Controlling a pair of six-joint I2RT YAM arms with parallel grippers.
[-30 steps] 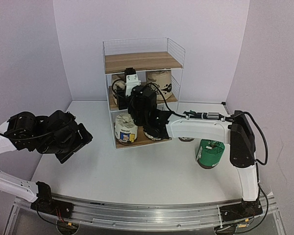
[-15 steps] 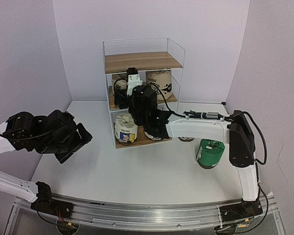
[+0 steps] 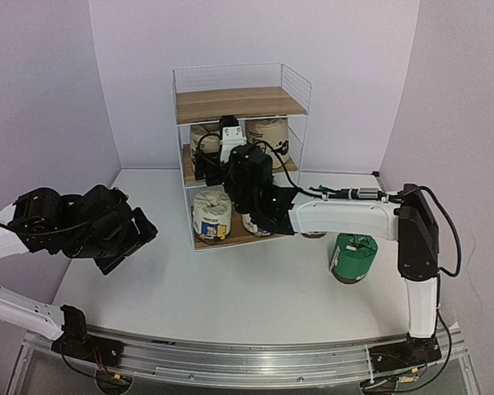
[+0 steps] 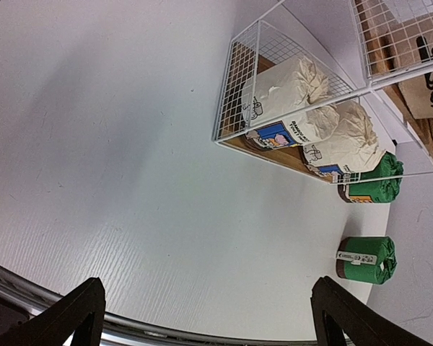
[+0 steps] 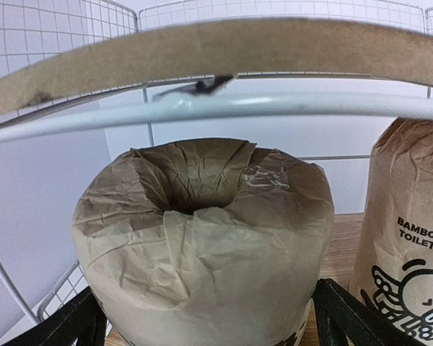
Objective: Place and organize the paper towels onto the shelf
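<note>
Midway up the shelf (image 3: 239,103), straddling a beige roll (image 5: 202,216) with right gripper (image 5: 213,324) spread wide; holding nothing in wide-open left gripper (image 4: 206,317).

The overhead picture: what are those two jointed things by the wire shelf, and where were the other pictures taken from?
They are robot arms bolted to a table, each ending in a two-fingered gripper. The overhead camera looks from behind them; the other pictures come from cameras on the wrists. The shelf holds two white rolls at the bottom and two beige rolls on its middle board; two green rolls stand on the table. The left gripper hangs open and empty. The right gripper reaches into the shelf, fingers spread either side of one beige roll.
</note>
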